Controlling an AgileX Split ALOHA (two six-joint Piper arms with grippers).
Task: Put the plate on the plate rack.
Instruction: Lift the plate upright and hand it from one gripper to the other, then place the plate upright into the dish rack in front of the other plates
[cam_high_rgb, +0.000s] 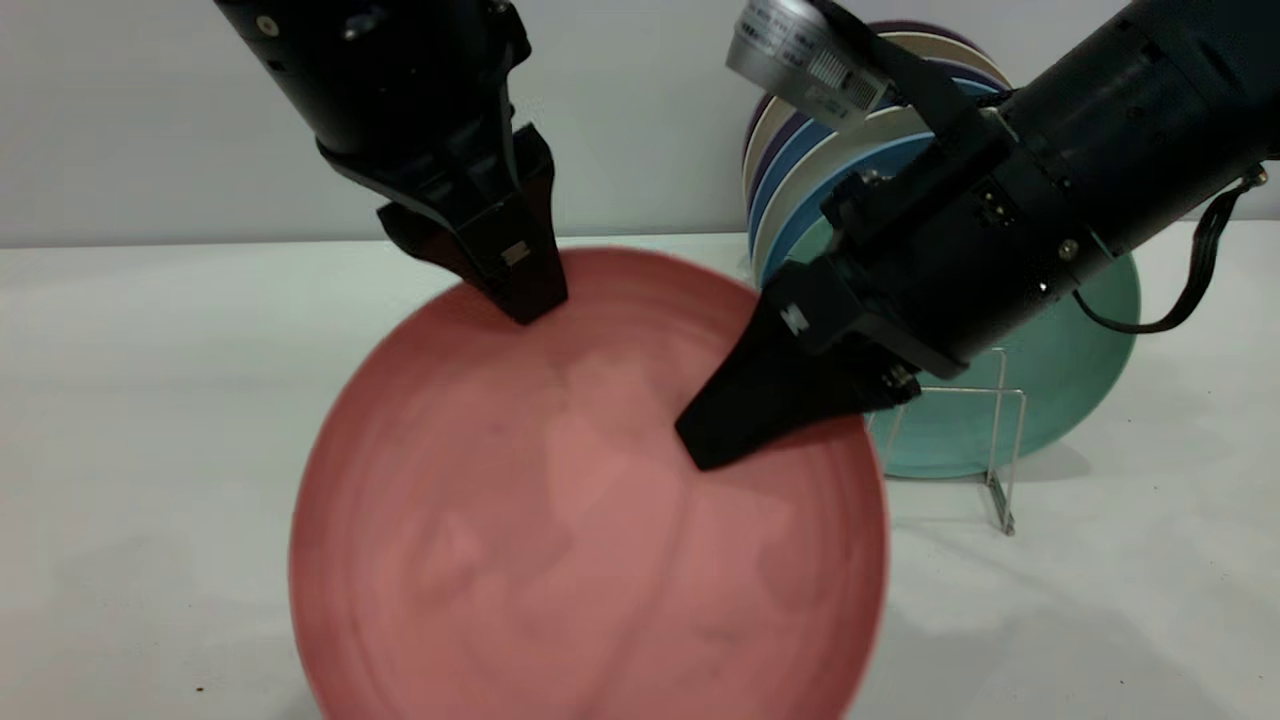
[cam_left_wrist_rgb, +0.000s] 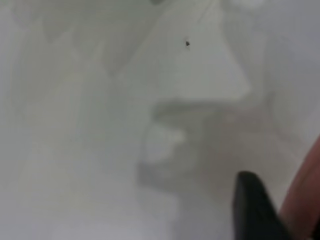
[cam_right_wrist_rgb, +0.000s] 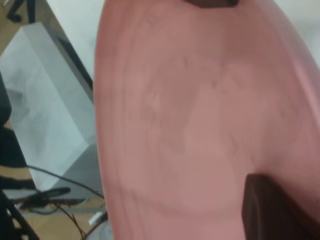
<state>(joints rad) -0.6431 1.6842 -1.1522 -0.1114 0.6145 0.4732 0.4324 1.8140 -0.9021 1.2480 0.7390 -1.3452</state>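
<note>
The salmon-pink plate (cam_high_rgb: 560, 520) is held off the table, tilted with its face toward the exterior camera. My left gripper (cam_high_rgb: 510, 298) is opening at its top rim. My right gripper (cam_high_rgb: 705, 445) is shut on its right side, one finger lying across the plate's face and the other hidden behind it. In the left wrist view one black finger (cam_left_wrist_rgb: 252, 210) stands beside the plate's edge (cam_left_wrist_rgb: 307, 195). The plate (cam_right_wrist_rgb: 190, 125) fills the right wrist view, with one finger (cam_right_wrist_rgb: 280, 210) pressed on it. The silver wire plate rack (cam_high_rgb: 1000, 440) stands behind and to the right of the plate.
A teal-green plate (cam_high_rgb: 1070, 370) stands in the rack's front slot. Behind it stand blue and cream plates (cam_high_rgb: 800, 170), partly hidden by my right arm. The white table (cam_high_rgb: 150, 400) stretches away to the left and in front of the rack.
</note>
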